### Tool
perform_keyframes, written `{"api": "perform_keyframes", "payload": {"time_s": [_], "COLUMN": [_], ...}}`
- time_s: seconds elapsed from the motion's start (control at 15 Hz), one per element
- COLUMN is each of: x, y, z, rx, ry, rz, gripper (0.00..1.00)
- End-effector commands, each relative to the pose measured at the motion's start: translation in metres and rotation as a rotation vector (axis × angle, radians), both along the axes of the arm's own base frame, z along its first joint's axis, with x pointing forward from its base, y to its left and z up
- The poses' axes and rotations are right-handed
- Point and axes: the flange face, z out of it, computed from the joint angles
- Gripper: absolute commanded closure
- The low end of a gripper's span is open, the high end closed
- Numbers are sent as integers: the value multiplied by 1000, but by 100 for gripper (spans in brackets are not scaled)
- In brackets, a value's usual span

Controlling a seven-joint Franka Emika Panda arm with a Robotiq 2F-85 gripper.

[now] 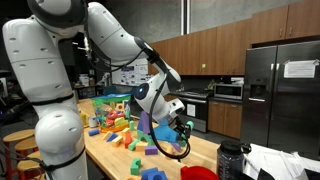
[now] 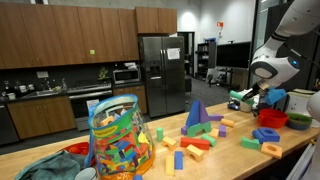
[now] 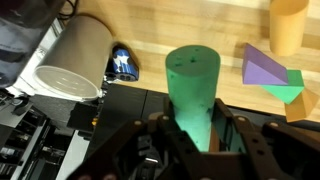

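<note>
Already grasped: tool (image 3: 197,132) clamps green cylinder (image 3: 194,78), held above tabletop (image 3: 190,25) edge near purple wedge (image 3: 262,66); pickup done, not yet set down.

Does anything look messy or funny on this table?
Yes: colored blocks lie scattered all over the wooden table, outside the stuffed clear bag. The gripper grips one green cylinder. Nothing looks broken.
</note>
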Motion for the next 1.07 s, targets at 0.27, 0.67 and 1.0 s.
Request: {"api": "perform_keyframes", "payload": {"time_s": [0.27, 0.67, 1.0], "x": [-24, -38, -42], "y": [5, 26, 39], "z": [10, -7, -17], "rx": [-100, -127, -136], "ry": [106, 216, 269], "rz": [14, 50, 77], "gripper": [84, 84, 84]}}
